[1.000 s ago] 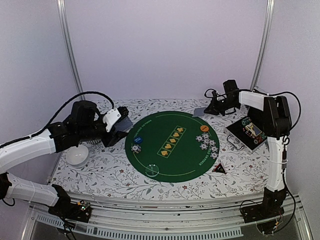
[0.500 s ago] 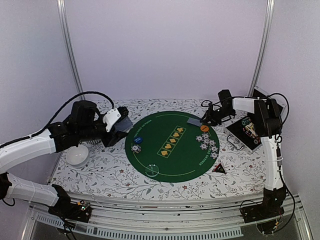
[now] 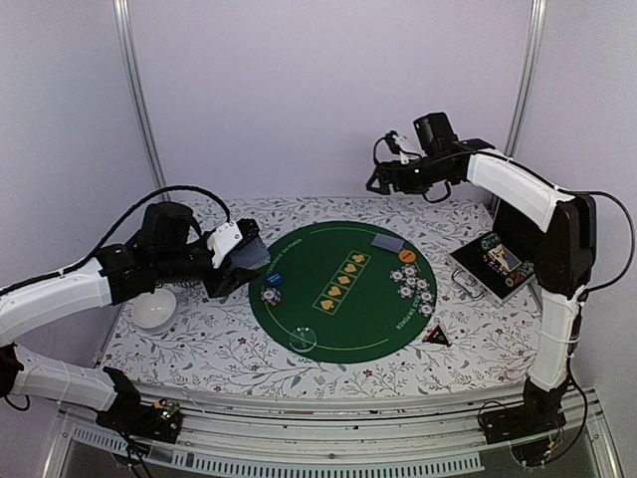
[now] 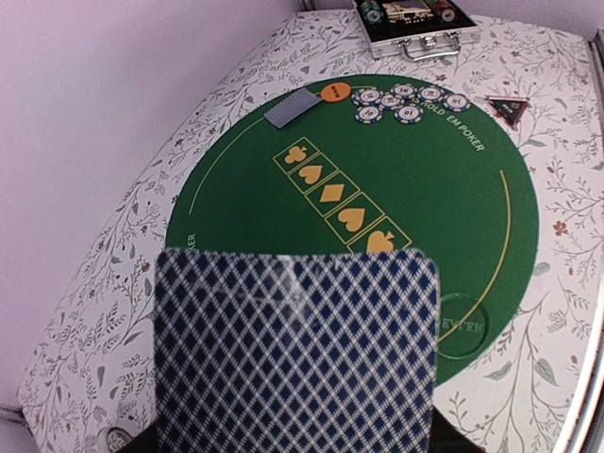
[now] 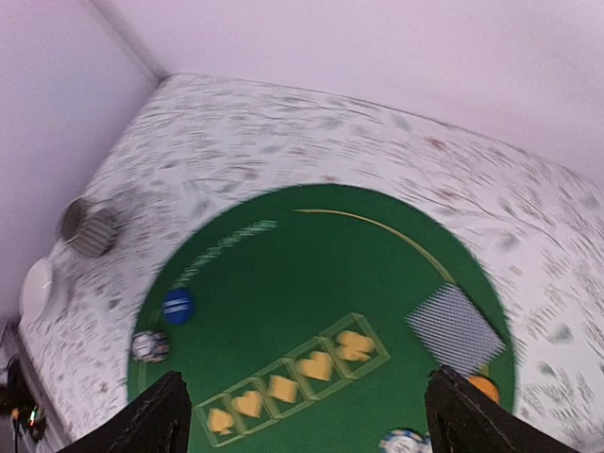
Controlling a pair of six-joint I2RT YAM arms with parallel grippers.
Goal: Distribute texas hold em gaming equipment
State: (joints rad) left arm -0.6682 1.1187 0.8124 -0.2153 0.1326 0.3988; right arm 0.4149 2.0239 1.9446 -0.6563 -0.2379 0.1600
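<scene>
My left gripper is shut on a stack of blue-diamond-backed playing cards and holds it at the left edge of the round green mat. The stack hides the fingers in the left wrist view. One card lies face down on the mat's far right, beside the orange button. A cluster of whitish poker chips sits just in front of that button. The blue button and a small chip stack lie at the mat's left. My right gripper hangs open and empty, high over the mat's back edge.
An open chip case lies at the right of the table. A black triangle sits by the mat's near right rim. A white bowl and a striped mug stand on the left. A clear disc rests on the mat's front.
My right gripper opened and let go of the card on the mat's far right. It then rose up and swung back to the left. My left gripper stayed almost still with the stack.
</scene>
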